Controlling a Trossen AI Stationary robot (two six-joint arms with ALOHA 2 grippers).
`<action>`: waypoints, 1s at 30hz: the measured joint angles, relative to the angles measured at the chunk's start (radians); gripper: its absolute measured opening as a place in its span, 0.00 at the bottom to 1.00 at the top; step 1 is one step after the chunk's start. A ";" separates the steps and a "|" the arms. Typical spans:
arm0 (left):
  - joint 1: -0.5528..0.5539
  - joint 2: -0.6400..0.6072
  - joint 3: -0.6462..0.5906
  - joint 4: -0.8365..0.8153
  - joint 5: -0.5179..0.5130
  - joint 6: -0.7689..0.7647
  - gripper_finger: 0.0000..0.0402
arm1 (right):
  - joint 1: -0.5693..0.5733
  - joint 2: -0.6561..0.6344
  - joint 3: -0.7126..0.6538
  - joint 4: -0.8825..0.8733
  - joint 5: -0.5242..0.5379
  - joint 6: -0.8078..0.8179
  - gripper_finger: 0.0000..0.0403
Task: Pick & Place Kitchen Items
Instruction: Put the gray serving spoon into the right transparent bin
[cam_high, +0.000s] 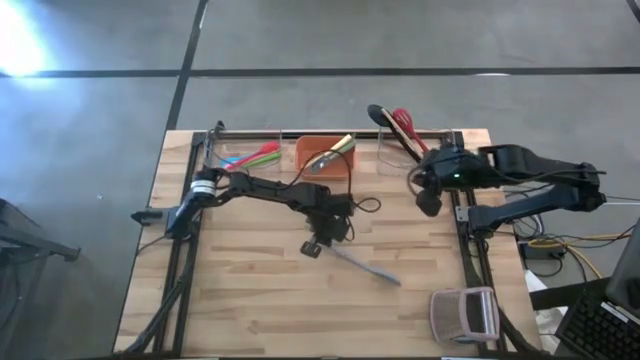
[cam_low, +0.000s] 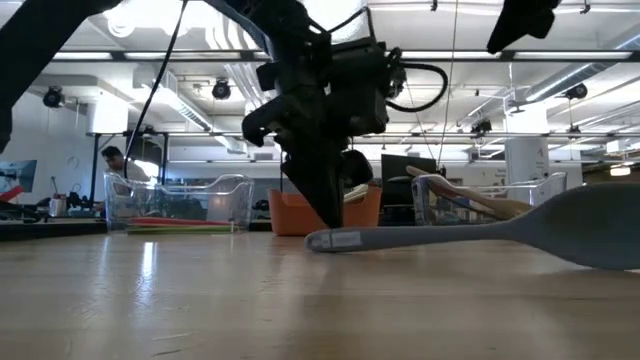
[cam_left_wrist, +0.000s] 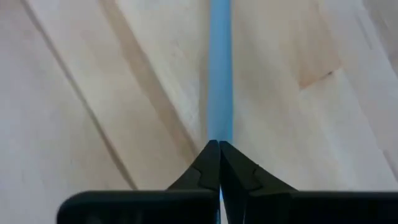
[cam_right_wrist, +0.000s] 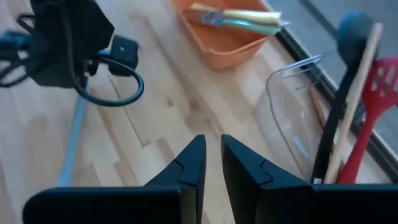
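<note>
My two arms are matte black, jointed tubes. A looping black cable trails off the left end effector (cam_high: 318, 247). The right end effector (cam_right_wrist: 208, 163) has angular, wedge-shaped black fingers.

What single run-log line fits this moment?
left gripper: shut, empty, just over spatula handle on table | right gripper: raised, empty, near clear bin

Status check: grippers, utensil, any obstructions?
Left gripper shut, empty, just over blue spatula handle, mid-table. Right gripper moving, empty, near clear bin. Nothing blocking.
</note>
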 joint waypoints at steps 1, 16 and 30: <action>0.003 -0.008 -0.019 0.023 0.000 -0.009 0.01 | 0.002 -0.020 -0.004 0.002 0.012 0.012 0.11; -0.008 -0.080 -0.126 0.150 -0.245 0.050 0.10 | 0.001 -0.108 -0.068 0.102 0.031 0.016 0.11; -0.075 -0.081 -0.081 0.185 -0.299 0.159 0.67 | 0.001 -0.087 -0.070 0.101 0.028 0.010 0.11</action>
